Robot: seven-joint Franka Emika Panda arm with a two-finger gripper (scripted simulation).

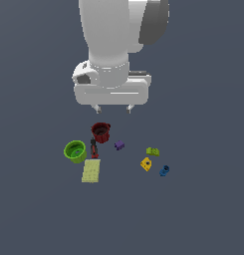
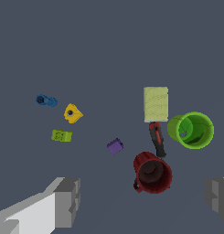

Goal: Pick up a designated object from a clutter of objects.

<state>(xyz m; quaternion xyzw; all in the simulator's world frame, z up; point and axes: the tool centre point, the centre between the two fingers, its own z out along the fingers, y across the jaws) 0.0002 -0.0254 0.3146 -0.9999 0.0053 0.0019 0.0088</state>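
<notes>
Pincer (image 1: pixel 113 109) hangs above the bench (image 1: pixel 203 214), fingers spread wide, nothing between them. In the wrist view both fingertips (image 2: pixel 67 201) show at the frame edge, far apart.

Dark red ribbed mug (image 1: pixel 100 132) stands upright on the bench, below the pincer and clear of it; not touched. In the wrist view the mug (image 2: pixel 152 172) lies between the two fingers, nearer one of them. Its small loop handle shows at the rim side. Interior looks dark; no contents that I can make out.

Bright green cup (image 1: pixel 75 151) stands upright toward the exterior view's left of the mug, apart from it. A small greyish spot shows inside; cannot tell what it is.

Red-black tool (image 1: pixel 94 148) lies between mug and green cup, one end close to the mug. Pale yellow-green pad (image 1: pixel 91 171) lies flat just beyond the tool's other end.

Purple block (image 1: pixel 119 145) sits near the mug on the exterior view's right. Lime block (image 1: pixel 153 151), yellow block (image 1: pixel 146 164) and blue block (image 1: pixel 164 171) are grouped further right, well apart from the mug.
</notes>
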